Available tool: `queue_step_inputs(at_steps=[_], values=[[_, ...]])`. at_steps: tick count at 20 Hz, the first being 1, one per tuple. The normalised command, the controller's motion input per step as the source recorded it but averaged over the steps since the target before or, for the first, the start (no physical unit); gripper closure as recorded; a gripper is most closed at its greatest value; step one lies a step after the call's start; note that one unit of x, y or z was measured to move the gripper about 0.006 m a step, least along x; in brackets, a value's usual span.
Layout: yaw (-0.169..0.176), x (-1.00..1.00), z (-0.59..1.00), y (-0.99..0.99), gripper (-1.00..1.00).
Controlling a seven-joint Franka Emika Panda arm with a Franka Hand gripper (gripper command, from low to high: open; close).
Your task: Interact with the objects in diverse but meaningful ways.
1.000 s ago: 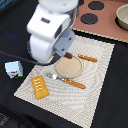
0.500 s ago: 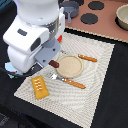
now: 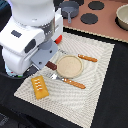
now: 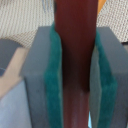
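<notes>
Starting at the exterior view's left, you have the white arm (image 3: 30, 40) filling most of that side, bent low over the woven placemat (image 3: 95, 85). Under it the gripper (image 3: 48, 64) is clamped on the brown sausage (image 3: 51, 65); only the sausage's dark end shows past the arm there. Your wrist view confirms the hold: the brown sausage (image 4: 75, 65) runs lengthwise between the two teal pads (image 4: 52, 85), which press against it on both sides.

Just below the arm, the yellow ridged bread piece (image 3: 40, 86) lies flat on the placemat near its corner. Next comes the orange-handled fork (image 3: 67, 81), its tines close to the gripper and its handle pointing toward the exterior view's right. Beside it sits the round tan plate (image 3: 69, 66), and you can see nothing on it. The orange-handled knife (image 3: 88, 58) lies just beyond the plate's far edge.

Farther back, the grey handled pot (image 3: 70, 8) stands on the pinkish-brown stovetop (image 3: 115, 95); its contents cannot be made out. At the far right a tan bowl (image 3: 123, 15) is cut off by the frame edge.
</notes>
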Motion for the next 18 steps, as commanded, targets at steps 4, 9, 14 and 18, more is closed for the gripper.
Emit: queue_step_inputs(at_steps=[4,9,14,18], values=[[-0.001,0.29,0.0,-0.13,1.0],[0.0,0.31,-0.04,-0.12,1.0],[0.0,0.13,-0.24,-0.22,1.0],[0.0,0.21,-0.27,-0.28,1.0]])
